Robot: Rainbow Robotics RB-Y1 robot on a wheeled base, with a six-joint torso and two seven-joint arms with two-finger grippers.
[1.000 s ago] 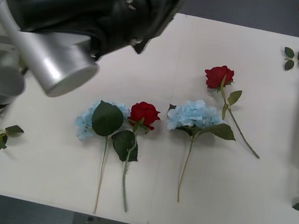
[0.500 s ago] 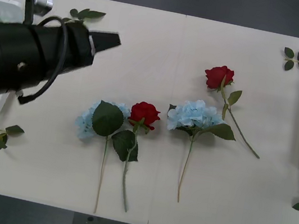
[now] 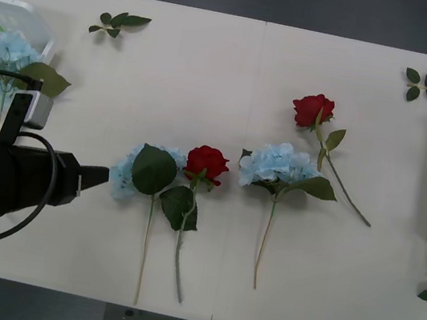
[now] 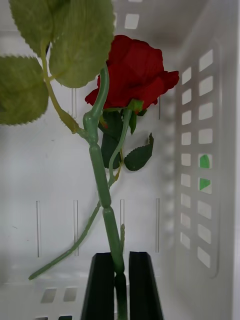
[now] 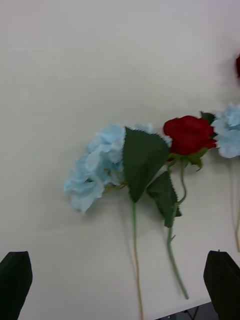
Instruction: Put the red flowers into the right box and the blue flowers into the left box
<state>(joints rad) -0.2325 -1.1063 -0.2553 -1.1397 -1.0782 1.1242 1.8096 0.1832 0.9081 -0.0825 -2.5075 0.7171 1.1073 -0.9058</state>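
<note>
Our right tool [image 4: 119, 287] is clamped narrow on the green stem of a red rose [image 4: 134, 70], and in the right wrist view another rose's bloom lies inside the white slotted walls of the right box [image 4: 200, 165], so we judge this arm to be mid-delivery, with the release of the stem as what is left for it. Our left tool [image 5: 120, 285] is spread wide and empty above the bench [image 3: 214, 54], its black fingers at the two corners of the left wrist view, with a pale-blue hydrangea [image 5: 97, 167] lying under it, its big leaf across the bloom, and another red rose [image 5: 189, 134] just beside it with leaves touching. We take the next move for the left arm to be a descent onto the hydrangea's thin stem alone, clear of the rose stem alongside. Farther out lie another hydrangea [image 3: 278, 165] and rose [image 3: 312, 109]; the left box [image 3: 10, 10] already holds blue blooms. We read no brand or writing anywhere.
</note>
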